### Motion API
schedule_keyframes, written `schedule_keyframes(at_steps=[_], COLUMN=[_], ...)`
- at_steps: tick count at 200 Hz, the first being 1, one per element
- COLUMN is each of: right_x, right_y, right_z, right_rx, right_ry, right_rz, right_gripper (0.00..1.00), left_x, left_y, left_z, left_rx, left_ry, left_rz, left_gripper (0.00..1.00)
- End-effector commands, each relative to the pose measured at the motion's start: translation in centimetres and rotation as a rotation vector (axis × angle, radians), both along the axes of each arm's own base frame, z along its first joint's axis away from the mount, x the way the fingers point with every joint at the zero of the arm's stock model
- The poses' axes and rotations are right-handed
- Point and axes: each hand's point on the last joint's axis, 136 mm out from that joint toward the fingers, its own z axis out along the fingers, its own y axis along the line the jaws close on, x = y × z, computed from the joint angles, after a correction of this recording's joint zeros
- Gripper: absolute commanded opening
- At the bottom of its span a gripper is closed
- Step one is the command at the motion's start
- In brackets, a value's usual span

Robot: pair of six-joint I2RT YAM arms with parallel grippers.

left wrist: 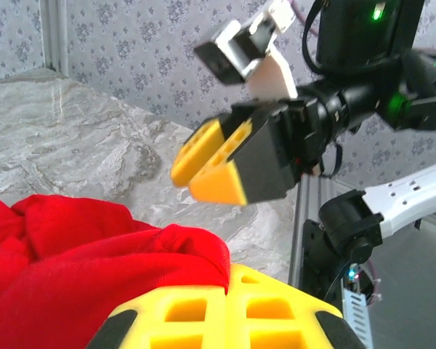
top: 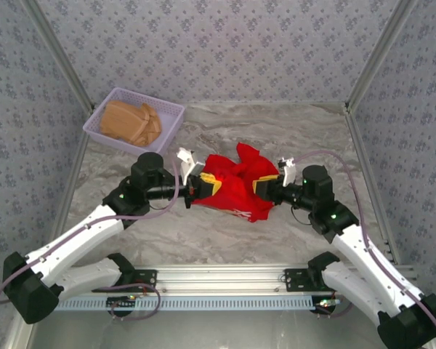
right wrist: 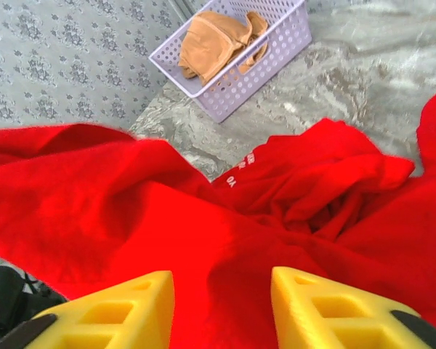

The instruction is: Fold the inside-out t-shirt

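Keep left pincer [left wrist: 229, 287] clamped on edge of inside-out t-shirt [top: 236, 189], bunched at mid counter [top: 203, 233]. Close right pincer [left wrist: 189, 174], now slightly apart and empty, on opposite edge. Then draw apart slowly, flatten before folding.

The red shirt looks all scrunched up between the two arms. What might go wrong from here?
1. The shirt lies bunched in thick folds, so a gripper may well pinch several layers at once and drag it crooked.
2. The left gripper and right gripper face each other closely across it; reaching inward, they might bump.
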Motion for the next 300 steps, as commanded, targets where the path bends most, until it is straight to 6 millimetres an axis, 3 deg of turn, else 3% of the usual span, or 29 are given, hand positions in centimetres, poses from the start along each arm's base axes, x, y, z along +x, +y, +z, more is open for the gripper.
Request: schedule_keyframes(at_steps=[1,21,70,95,119,134,147,166,179,203,227,246,264,274,283,293,300], right_x=[-0.2,1.1,5.2,5.2,3.4,2.3,1.6,1.0,2.6,6.8,9.7,10.8,10.1,9.3,8.8,8.0,7.4], right_y=[-0.1,1.0,4.6,8.3,11.1,12.0,12.7,13.3,12.2,7.9,5.3,4.0,3.0,2.6,2.1,1.3,0.6], right_z=[2.7,3.3,0.5,-1.8,-3.5,-3.9,-3.8,-2.5,-0.4,4.2,9.1,13.8,17.4,17.0,15.1,11.6,7.8], right_rx=[-0.033,0.012,-0.007,0.050,0.125,0.182,0.218,0.291,0.374,0.431,0.388,0.347,0.313,0.272,0.238,0.186,0.141], right_ry=[-0.111,-0.078,0.202,0.370,0.498,0.567,0.595,0.629,0.590,0.385,0.153,-0.041,-0.220,-0.255,-0.232,-0.169,-0.098], right_rz=[0.022,0.024,0.046,0.175,0.299,0.335,0.365,0.415,0.383,0.226,0.112,0.064,0.040,0.023,-0.008,-0.054,-0.101], right_gripper=[0.48,0.53,0.73,0.82,0.83,0.80,0.70,0.29,0.00,0.00,0.00,0.00,0.00,0.00,0.00,0.00,0.00], left_x=[-1.1,-1.5,-2.4,-2.2,-1.6,-1.0,-0.6,0.0,0.8,3.0,6.1,9.2,10.8,10.8,10.4,9.6,9.0], left_y=[0.7,1.1,0.6,0.5,0.7,1.0,1.2,1.5,2.0,2.9,3.8,4.6,4.3,3.6,2.9,2.1,1.8], left_z=[0.3,-0.4,-1.2,-1.4,-1.6,-1.8,-1.8,-1.5,-1.4,-1.2,-0.4,1.3,2.5,1.7,-0.2,-3.4,-6.1], left_rx=[0.000,0.022,0.060,0.074,0.088,0.098,0.097,0.085,0.084,0.076,0.062,0.056,0.075,0.102,0.130,0.167,0.198], left_ry=[-0.140,-0.186,-0.153,-0.146,-0.146,-0.149,-0.153,-0.160,-0.162,-0.141,-0.108,-0.082,-0.079,-0.055,-0.011,0.048,0.094], left_rz=[-0.045,-0.060,-0.136,-0.133,-0.095,-0.050,-0.020,0.030,0.095,0.225,0.363,0.483,0.505,0.472,0.425,0.370,0.342], left_gripper=[0.00,0.00,0.00,0.00,0.00,0.00,0.00,0.00,0.00,0.00,0.00,0.00,0.00,0.00,0.00,0.00,0.00])
